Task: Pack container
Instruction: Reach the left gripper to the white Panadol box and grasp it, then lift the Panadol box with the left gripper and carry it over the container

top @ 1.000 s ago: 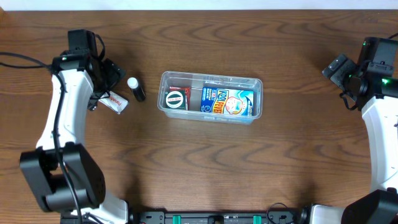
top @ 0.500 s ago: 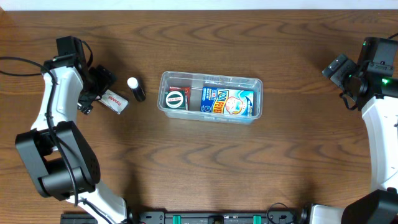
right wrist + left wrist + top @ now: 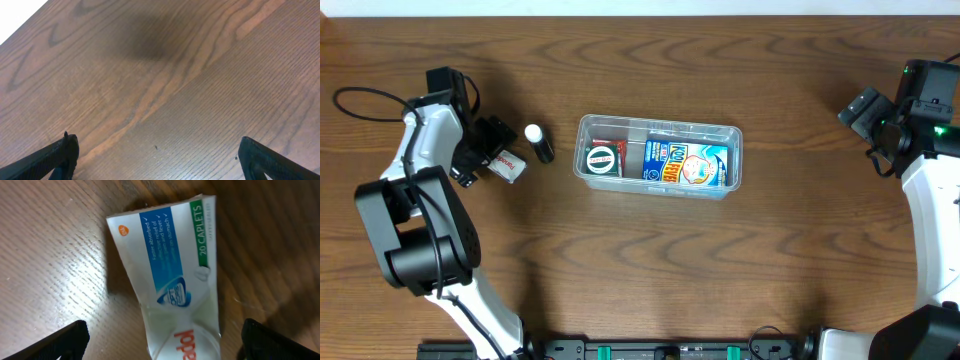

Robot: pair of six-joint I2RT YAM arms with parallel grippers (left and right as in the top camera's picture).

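Note:
The clear plastic container (image 3: 582,150) sits mid-table and holds a blue Kool Fever box, a round-labelled item (image 3: 603,159) and a red packet beside it. A white caplet box (image 3: 507,164) with a blue and green label lies left of it; in the left wrist view the box (image 3: 170,280) lies flat between the spread fingers. My left gripper (image 3: 480,152) is open, low over the box's left end. A small black bottle with a white cap (image 3: 538,142) lies between the box and the container. My right gripper (image 3: 868,125) is open and empty at the far right.
The right wrist view shows only bare wood between the open fingers (image 3: 60,155). A black cable (image 3: 360,95) loops at the far left near the left arm.
My left arm has swung about and the gripper has come down closer over the caplet box. The box, the bottle, the container and the right arm have not moved.

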